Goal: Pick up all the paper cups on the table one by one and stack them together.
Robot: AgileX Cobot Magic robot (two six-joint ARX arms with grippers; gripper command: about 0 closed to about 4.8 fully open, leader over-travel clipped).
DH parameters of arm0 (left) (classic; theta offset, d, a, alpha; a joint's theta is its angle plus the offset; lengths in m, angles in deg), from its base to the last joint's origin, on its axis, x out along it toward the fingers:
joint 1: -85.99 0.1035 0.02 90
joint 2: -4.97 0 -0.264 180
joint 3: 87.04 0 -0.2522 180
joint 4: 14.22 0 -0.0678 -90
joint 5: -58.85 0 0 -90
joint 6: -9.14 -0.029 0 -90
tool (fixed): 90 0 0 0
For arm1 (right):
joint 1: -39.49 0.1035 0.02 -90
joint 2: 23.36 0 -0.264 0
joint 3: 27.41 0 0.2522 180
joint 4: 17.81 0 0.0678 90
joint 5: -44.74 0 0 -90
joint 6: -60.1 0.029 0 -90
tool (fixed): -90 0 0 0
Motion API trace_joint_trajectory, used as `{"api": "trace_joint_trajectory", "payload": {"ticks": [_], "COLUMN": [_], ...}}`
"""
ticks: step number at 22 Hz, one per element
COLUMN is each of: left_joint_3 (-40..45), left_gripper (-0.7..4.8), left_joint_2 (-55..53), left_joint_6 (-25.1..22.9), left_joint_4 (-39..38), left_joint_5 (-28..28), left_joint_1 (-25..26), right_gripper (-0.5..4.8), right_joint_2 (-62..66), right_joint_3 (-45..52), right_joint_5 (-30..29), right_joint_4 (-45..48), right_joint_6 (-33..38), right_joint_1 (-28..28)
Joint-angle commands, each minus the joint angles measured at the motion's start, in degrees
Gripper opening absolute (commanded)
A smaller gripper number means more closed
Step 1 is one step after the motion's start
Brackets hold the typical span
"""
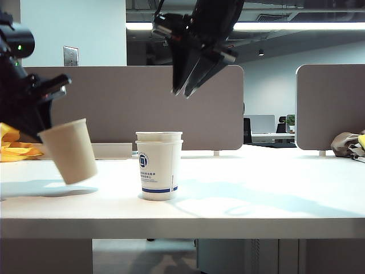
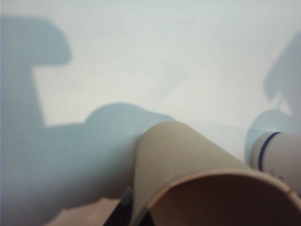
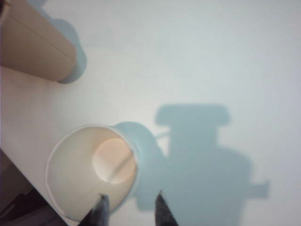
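Office backdrop with grey divider panels (image 1: 142, 103) behind a white counter (image 1: 256, 194). Two white cups (image 1: 159, 168) sit nested upright mid-counter — blue round logo, small print unreadable. The left tool (image 1: 40, 128) pinches the tan cup (image 1: 69, 151) by its rim, tilted, base lifted. The right tool (image 1: 183, 91) hangs spread above the stack.

Left pincer (image 1: 44, 134) clamped low, right pincer (image 1: 185, 91) spread, raised high
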Motion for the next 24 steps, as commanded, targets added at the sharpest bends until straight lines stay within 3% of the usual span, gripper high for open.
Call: {"api": "trace_joint_trajectory", "payload": {"ticks": [1, 5, 14, 24], "left_joint_3": [-5.68, -11.63, -16.37, -16.09], "left_gripper": [-0.06, -0.06, -0.06, -0.06], "left_joint_2": [0.74, 3.08, 3.50, 2.78], "left_joint_6": [-0.09, -0.02, 3.02, 4.00], "left_joint_4": [-6.86, -9.49, -8.31, -9.44], "left_joint_5": [4.63, 7.10, 5.62, 1.77], "left_joint_1": [-0.42, -5.03, -13.90, -16.31], "right_gripper": [1.30, 1.30, 1.30, 1.30], "right_joint_2": [-0.96, -3.19, -7.28, -8.90], "right_joint_3": [-2.32, -2.54, -2.54, -2.54], "right_joint_5": [5.68, 9.55, 9.84, 9.84], "right_joint_4": [-2.78, -3.58, -4.37, -5.95], "right_joint_6": [-0.22, 1.20, 1.73, 1.75], "right_joint_1": [-1.03, -3.19, -6.01, -6.54]}}
